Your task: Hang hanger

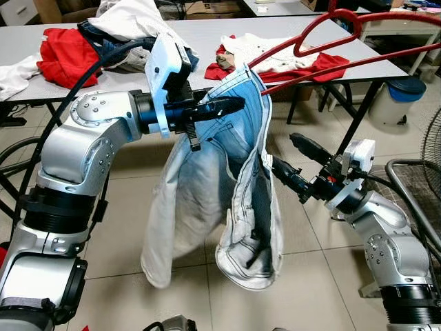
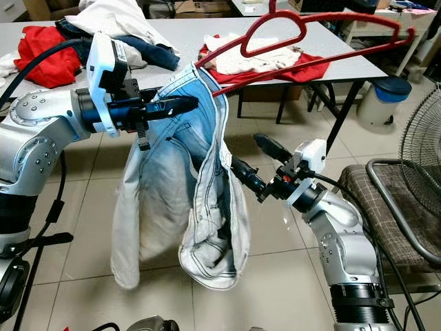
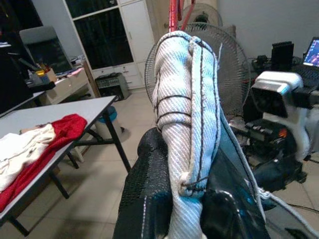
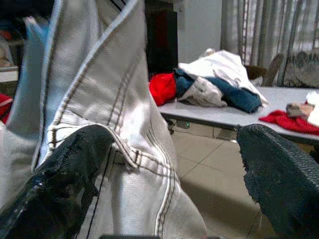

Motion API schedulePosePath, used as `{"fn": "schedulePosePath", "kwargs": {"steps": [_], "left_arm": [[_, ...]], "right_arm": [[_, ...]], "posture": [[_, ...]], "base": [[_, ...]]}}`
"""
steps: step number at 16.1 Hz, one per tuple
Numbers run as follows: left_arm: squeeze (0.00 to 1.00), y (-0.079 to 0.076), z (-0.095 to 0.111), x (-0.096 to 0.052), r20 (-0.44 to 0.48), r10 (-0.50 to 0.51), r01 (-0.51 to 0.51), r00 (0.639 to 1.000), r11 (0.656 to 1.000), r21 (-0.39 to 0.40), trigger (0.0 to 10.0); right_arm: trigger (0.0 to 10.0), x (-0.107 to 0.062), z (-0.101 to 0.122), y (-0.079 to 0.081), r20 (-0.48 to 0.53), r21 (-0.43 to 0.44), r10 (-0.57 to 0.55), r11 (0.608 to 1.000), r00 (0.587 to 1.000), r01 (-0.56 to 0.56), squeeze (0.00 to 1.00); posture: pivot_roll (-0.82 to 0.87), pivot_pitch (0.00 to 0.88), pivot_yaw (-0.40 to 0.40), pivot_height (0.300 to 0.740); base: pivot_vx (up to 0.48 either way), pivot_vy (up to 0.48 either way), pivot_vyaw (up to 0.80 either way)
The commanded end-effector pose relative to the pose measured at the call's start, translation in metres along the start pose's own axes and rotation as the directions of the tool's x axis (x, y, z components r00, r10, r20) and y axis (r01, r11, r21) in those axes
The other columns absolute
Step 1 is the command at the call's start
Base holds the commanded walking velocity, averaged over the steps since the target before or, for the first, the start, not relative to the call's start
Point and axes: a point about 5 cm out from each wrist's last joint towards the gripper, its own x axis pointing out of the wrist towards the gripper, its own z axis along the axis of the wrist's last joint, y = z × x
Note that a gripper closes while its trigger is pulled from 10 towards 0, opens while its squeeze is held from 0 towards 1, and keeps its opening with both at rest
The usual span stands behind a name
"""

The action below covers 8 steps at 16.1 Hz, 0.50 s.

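Note:
A pale blue denim garment hangs in the air in front of me. My left gripper is shut on a fold of its upper edge, and the cloth is pinched between the black fingers. One end of a red hanger is tucked into the garment's top. The rest of it slants up to the right over the table, with its hook at the picture's top edge. My right gripper is open at the garment's right side. One finger lies against the denim and the other is apart in free air.
A long grey table stands behind, with heaps of red, white and blue clothes. A blue bin sits under its right end. A standing fan and a plaid-cushioned chair are on my right, on tiled floor.

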Motion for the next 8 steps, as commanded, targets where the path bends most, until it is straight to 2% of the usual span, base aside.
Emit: {"fn": "schedulePosePath", "kwargs": {"steps": [1,2,3,5,7,8], "left_arm": [[0.0,0.0,0.004,0.003,-0.019,0.016,-0.015,1.0,0.999,0.048,0.0],[0.0,0.001,0.002,0.002,-0.025,0.023,-0.022,0.999,0.999,0.046,0.0],[0.0,0.004,-0.002,-0.001,-0.04,0.042,-0.04,0.998,0.998,0.045,0.0],[0.0,0.006,-0.009,-0.005,-0.061,0.064,-0.062,0.996,0.997,0.035,0.0],[0.0,0.003,-0.042,-0.011,-0.128,0.108,-0.111,0.986,0.994,-0.012,0.0],[0.0,0.001,-0.048,-0.011,-0.138,0.114,-0.118,0.984,0.993,-0.021,0.0]], "right_arm": [[10.0,-0.001,0.007,-0.002,-0.012,-0.019,-0.014,1.0,1.0,0.014,1.0],[10.0,-0.008,-0.008,-0.008,-0.148,-0.067,-0.047,0.997,0.988,0.038,1.0],[10.0,-0.034,-0.035,-0.025,-0.367,-0.147,-0.172,0.981,0.914,0.126,1.0],[10.0,-0.051,-0.043,-0.031,-0.431,-0.173,-0.22,0.972,0.875,0.16,1.0],[10.0,-0.068,-0.04,-0.029,-0.445,-0.161,-0.199,0.977,0.873,0.141,1.0],[10.0,-0.069,-0.038,-0.027,-0.434,-0.151,-0.184,0.98,0.882,0.13,1.0]], "posture": [[-0.09,0.018,0.021,0.74],[-0.1,0.016,0.021,0.74],[-0.09,0.016,0.018,0.74],[-0.09,0.016,0.018,0.74],[-0.1,0.027,0.015,0.74],[-0.1,0.027,0.015,0.74]], "base": [[0.0,0.0,0.0],[0.0,0.0,0.0],[0.0,0.0,0.0],[0.0,0.0,0.0],[0.0,0.0,0.0],[0.0,0.0,0.0]]}}
